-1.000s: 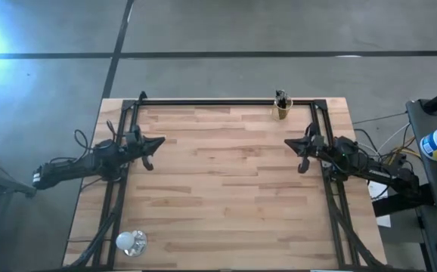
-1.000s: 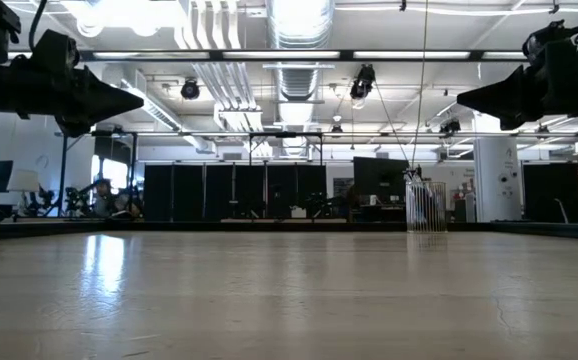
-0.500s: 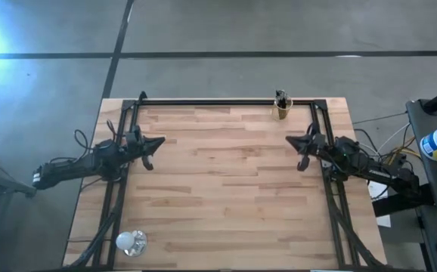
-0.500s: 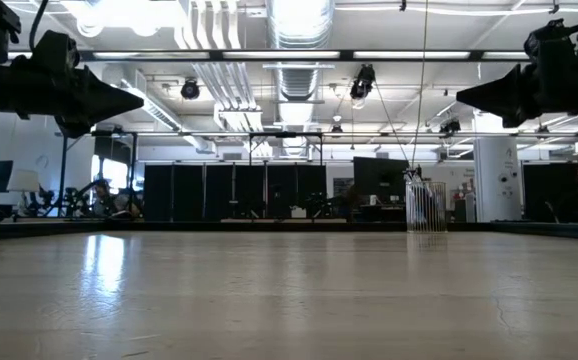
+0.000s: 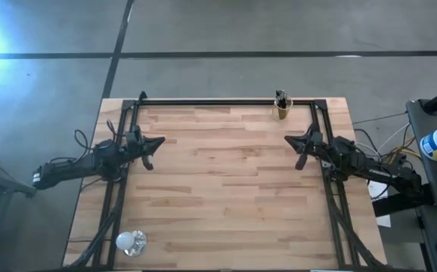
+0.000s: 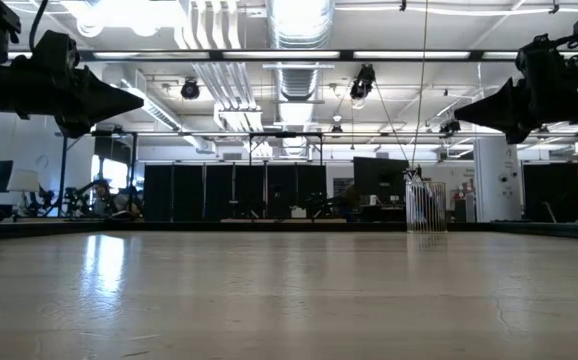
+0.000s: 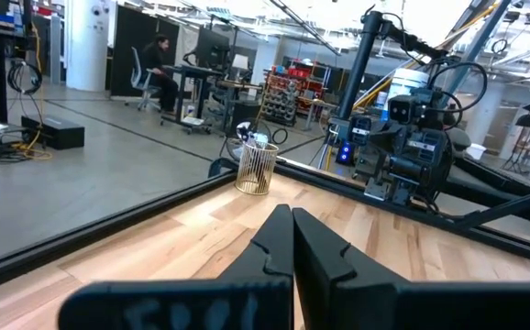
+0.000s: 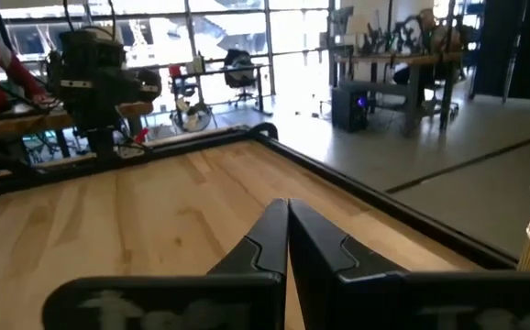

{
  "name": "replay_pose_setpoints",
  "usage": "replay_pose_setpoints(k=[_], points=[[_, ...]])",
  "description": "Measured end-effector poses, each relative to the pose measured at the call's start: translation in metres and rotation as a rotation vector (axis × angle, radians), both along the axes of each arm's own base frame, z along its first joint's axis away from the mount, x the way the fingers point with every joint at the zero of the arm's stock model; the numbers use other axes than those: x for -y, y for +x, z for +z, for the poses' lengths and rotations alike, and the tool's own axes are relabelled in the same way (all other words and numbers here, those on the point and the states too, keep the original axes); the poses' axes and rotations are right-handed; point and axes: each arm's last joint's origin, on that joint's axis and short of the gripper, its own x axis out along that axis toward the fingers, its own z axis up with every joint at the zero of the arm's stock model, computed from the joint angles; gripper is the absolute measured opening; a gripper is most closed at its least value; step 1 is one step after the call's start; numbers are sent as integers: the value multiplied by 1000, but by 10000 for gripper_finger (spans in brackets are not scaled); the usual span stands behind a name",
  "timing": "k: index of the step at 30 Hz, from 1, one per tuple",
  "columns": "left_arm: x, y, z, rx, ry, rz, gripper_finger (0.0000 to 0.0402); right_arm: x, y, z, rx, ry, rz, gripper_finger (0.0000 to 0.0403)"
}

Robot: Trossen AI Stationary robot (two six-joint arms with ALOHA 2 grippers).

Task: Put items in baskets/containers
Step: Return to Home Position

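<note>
Table carries 1 amber cup, 1 white ball; dark sticks inside the cup too bunched to count.

Grey concrete floor, ceiling ducts, strip lights, tall windows

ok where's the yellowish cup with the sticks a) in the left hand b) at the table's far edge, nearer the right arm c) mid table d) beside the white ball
b: the high view shows the cup at the far edge of the table, near the right hand, sticks inside.
</note>
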Motion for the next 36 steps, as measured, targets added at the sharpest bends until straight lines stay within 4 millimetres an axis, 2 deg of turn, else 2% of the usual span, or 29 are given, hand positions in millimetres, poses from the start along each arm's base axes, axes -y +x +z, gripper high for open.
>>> replay_pose_setpoints(k=[36], points=[[0, 0, 0, 2, 0, 0, 0, 0, 1, -2, -17, 16, 3, 9]])
